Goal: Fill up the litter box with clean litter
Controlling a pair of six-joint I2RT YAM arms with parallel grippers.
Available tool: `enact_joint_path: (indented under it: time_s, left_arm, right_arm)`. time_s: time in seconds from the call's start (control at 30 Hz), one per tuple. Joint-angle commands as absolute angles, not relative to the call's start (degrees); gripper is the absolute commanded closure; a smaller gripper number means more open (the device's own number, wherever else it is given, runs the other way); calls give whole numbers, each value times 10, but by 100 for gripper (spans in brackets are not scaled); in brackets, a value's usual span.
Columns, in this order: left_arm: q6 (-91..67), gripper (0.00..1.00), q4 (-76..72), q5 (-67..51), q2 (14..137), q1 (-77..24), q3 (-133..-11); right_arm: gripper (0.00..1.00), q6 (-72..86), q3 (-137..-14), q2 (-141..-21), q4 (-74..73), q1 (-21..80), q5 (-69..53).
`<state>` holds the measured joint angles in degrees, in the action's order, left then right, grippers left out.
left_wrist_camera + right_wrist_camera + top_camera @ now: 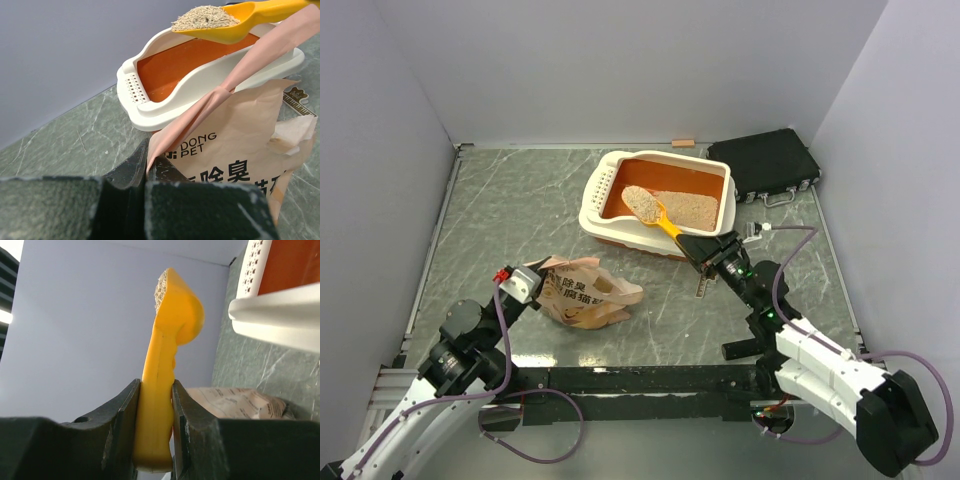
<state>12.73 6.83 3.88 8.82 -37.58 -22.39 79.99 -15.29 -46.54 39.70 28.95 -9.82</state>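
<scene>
The orange litter box point(610, 208) with its cream rim point(200, 82) stands at the back middle of the table. Clean litter point(698, 207) covers part of its floor. My right gripper point(705, 254) is shut on the handle of a yellow scoop point(159, 405), whose bowl, heaped with litter point(639, 200) point(204, 19), hangs over the box. The crumpled tan litter bag point(582, 293) lies in front of the box. My left gripper point(145, 167) is shut on the bag's edge point(200, 117) at its left end.
A black flat case point(765, 163) lies at the back right beside the box. A small wooden block point(682, 142) rests against the back wall. A small printed strip point(705, 284) lies near the right gripper. Grey walls enclose the table.
</scene>
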Motion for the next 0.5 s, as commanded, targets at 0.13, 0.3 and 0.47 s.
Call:
enact_joint_path:
  time_s: [0.13,0.3,0.47]
  left_arm:
    - [122,99,-26,33,65,-374,-236]
    - [122,99,-26,33,64,-374,-237]
    - [120,99,-25,46,68,-374,-241]
  right_arm:
    - [100,798,-204,-520,503,256,-65]
    - [100,776,-222,-533,464,205,-85]
    - [100,702,-301,-532,274,172,-126]
